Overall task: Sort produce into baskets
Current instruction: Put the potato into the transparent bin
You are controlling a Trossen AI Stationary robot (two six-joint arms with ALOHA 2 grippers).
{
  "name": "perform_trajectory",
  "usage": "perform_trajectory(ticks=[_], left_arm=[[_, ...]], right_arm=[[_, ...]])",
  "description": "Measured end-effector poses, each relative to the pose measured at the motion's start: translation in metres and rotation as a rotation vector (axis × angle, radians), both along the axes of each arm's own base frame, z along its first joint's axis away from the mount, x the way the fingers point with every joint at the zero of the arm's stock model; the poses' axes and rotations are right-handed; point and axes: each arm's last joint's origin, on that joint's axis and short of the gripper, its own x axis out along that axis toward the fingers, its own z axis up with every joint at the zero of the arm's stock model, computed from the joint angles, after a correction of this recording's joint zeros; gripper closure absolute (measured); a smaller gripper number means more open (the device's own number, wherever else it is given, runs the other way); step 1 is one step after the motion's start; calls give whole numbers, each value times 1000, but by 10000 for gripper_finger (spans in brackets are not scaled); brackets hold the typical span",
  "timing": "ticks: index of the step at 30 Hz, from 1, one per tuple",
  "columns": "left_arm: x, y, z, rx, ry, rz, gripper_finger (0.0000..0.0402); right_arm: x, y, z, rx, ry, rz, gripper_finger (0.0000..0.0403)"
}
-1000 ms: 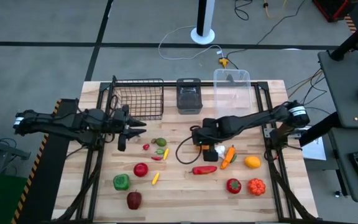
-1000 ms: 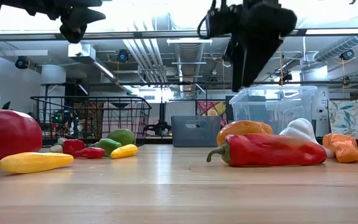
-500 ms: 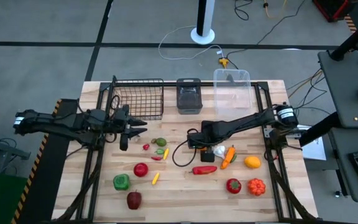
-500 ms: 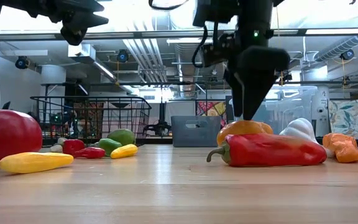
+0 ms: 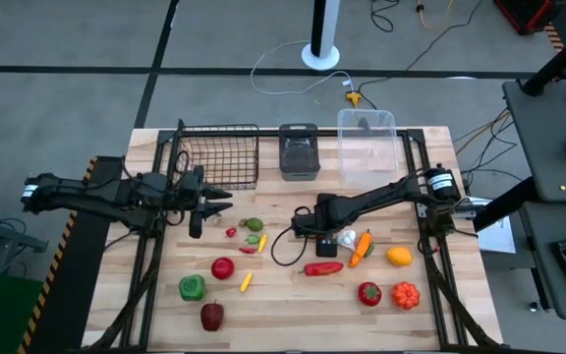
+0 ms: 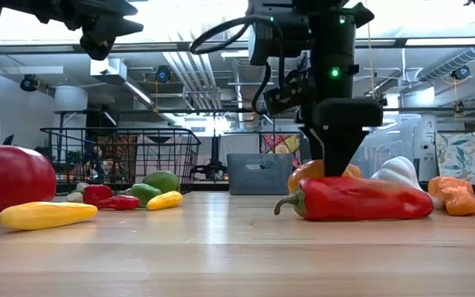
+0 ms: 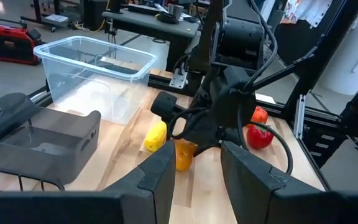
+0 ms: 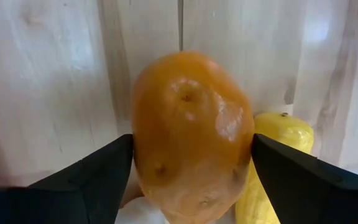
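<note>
My right gripper [image 5: 324, 234] is open and low over the middle of the table, pointing down. Its two fingers stand on either side of an orange, potato-shaped piece of produce [image 8: 191, 137], which lies on the wood and also shows in the low view [image 6: 324, 171]. A yellow piece [image 8: 278, 168] lies right beside it. My left gripper [image 5: 197, 208] is open and empty, held above the table just in front of the black wire basket [image 5: 219, 157]. The grey bin [image 5: 299, 152] and the clear tub [image 5: 367, 138] stand along the far edge. My right gripper comes at the orange piece from above, one finger [image 8: 98, 171] on each side of it. The finger edges lie right at its sides [image 8: 135, 143], and I cannot tell whether they touch. The piece rests on the table.
White garlic [image 5: 345, 238], a carrot [image 5: 362, 248], a long red pepper [image 5: 323, 267] and a yellow fruit [image 5: 398, 257] crowd my right gripper. Green, red and yellow pieces lie left of centre around [image 5: 223, 267]. Black frame rails run along both table sides.
My right gripper has gone down from well above the table onto the orange piece and shifted a little toward the table's left edge. Its fingers now straddle the piece. The produce has stayed where it was.
</note>
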Motion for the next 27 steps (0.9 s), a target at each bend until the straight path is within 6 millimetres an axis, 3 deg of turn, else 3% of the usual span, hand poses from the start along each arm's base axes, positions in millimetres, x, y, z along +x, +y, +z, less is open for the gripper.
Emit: perform_trajectory(ticks=[8, 12, 18, 23, 27], left_arm=[[1, 0, -1, 1, 4, 0, 289], [1, 0, -1, 1, 6, 0, 289], [3, 0, -2, 1, 12, 0, 289], [5, 0, -4, 2, 26, 0, 289], [8, -1, -6, 3, 40, 0, 289]], right_arm=[[0, 0, 1, 6, -7, 0, 152], [-2, 0, 8, 17, -22, -9, 162], [-3, 2, 40, 87, -126, -30, 159], [-4, -2, 84, 95, -275, -40, 159], [-7, -17, 122, 67, -399, -97, 157]])
